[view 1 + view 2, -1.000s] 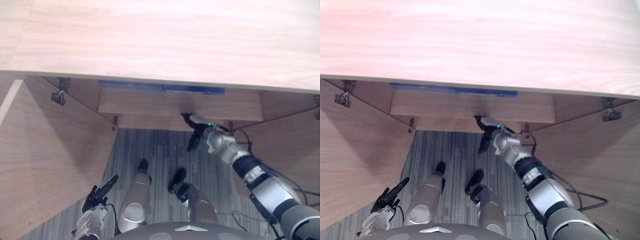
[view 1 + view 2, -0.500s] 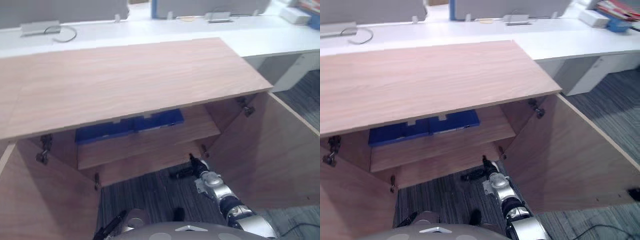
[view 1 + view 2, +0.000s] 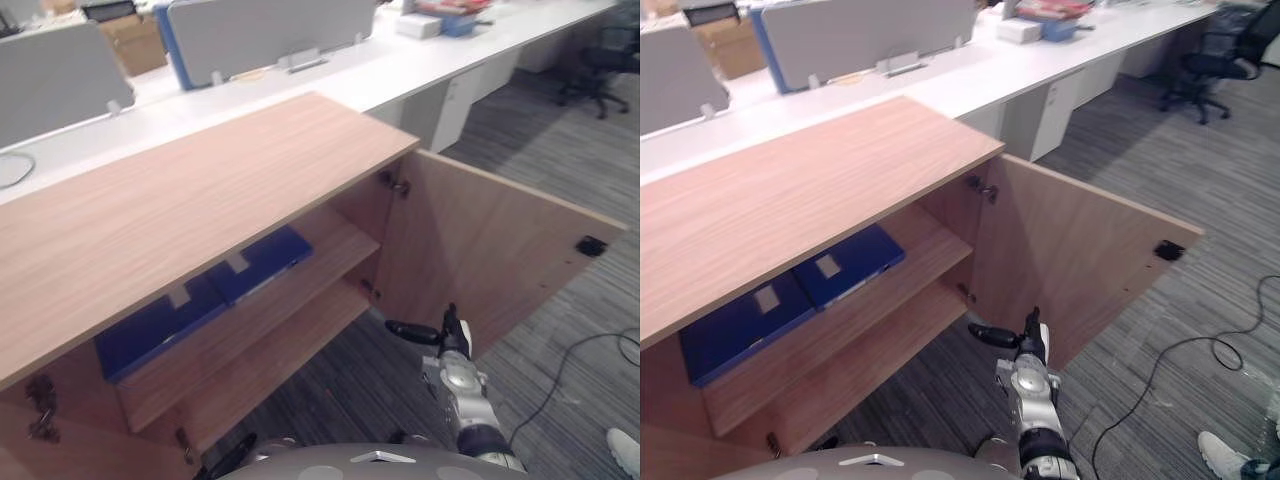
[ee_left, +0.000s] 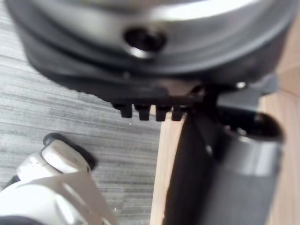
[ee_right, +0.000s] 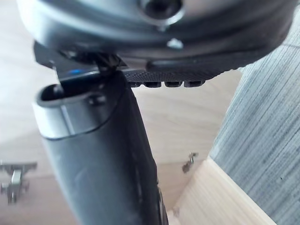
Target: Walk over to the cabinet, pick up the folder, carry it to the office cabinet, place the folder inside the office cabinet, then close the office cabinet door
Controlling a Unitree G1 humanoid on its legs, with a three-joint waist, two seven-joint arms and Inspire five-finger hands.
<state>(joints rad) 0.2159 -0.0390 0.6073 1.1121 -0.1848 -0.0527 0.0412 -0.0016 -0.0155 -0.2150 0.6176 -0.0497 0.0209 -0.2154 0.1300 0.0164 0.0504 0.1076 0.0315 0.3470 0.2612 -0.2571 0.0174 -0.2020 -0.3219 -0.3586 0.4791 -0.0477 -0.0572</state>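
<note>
The wooden office cabinet stands with both doors swung out. Two blue folders lie flat side by side on its upper shelf, one towards the right and one towards the left. My right hand hovers low over the carpet, just in front of the inner face of the right door, open, with its thumb stretched towards the lower shelf and nothing in it. Its straight thumb shows against wood in the right wrist view. My left hand hangs low by the left door, open and holding nothing.
The right door carries a dark knob near its free edge. White desks with grey partitions run behind the cabinet. An office chair stands far right. A person's shoe is on the carpet at the lower right.
The camera has swung up and to the right, bringing the whole right door and the room into view. My right hand has left the lower shelf's edge and is now by the right door.
</note>
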